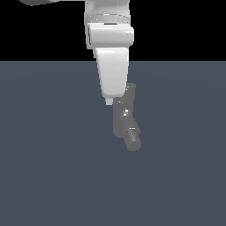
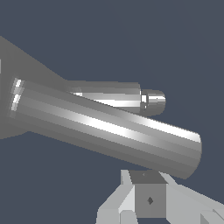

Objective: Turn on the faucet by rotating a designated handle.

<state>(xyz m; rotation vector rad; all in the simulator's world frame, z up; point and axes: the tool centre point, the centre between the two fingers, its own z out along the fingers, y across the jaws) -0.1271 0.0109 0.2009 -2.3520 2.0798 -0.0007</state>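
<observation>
In the exterior view the dull grey faucet [image 1: 120, 118] stands upright, its darker ribbed spout [image 1: 133, 139] angling down toward the exterior view's right. My white arm comes down from above and covers the faucet's top, so the handle does not show there. My gripper [image 1: 109, 101] ends at the faucet's upper edge. The wrist view shows the handle [image 2: 109, 129] as a long light-grey rod slanting down to the right, close to my gripper [image 2: 148, 192]. The spout [image 2: 151, 102] lies behind the rod. My fingers look pressed together with nothing between them, just beside the rod's free end.
A flat blue-grey floor [image 1: 48, 167] stretches around the faucet on every side. Nothing else stands on it. My arm's white links [image 1: 110, 39] fill the space directly above the faucet.
</observation>
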